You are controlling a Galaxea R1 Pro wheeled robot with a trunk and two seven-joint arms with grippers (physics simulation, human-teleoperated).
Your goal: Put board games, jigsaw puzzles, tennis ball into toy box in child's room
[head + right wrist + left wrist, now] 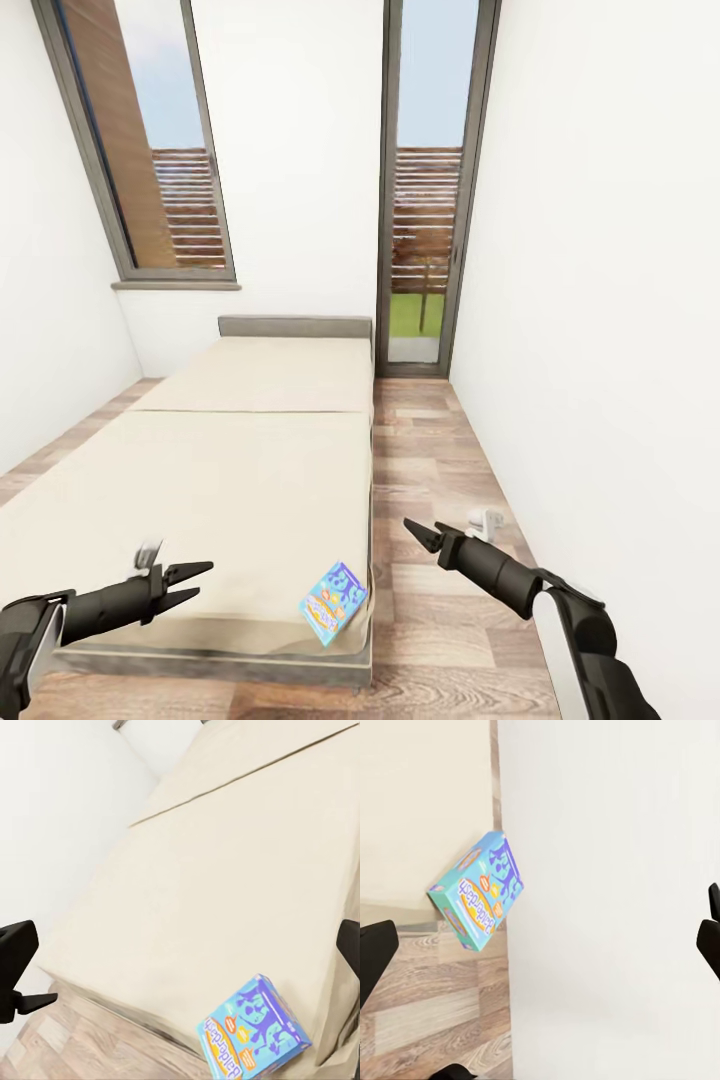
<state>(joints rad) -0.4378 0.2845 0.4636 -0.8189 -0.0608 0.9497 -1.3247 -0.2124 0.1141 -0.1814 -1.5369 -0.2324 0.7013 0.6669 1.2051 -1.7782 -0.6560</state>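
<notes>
A light blue board game with an orange logo lies flat on the bed, at its near right corner by the edge. My left gripper hovers open over the bed's near end, left of the game. My right gripper is open above the wood floor, right of the bed and a little beyond the game. The left wrist view has the game between its spread fingers. In the right wrist view the game sits on the beige mattress. The table, toy box, jigsaw puzzles and tennis ball are out of view.
A white wall runs close along the right, leaving a narrow strip of wood floor beside the bed. The small white object seen near that wall is the camera on my right wrist. Tall grey-framed windows stand behind the grey headboard.
</notes>
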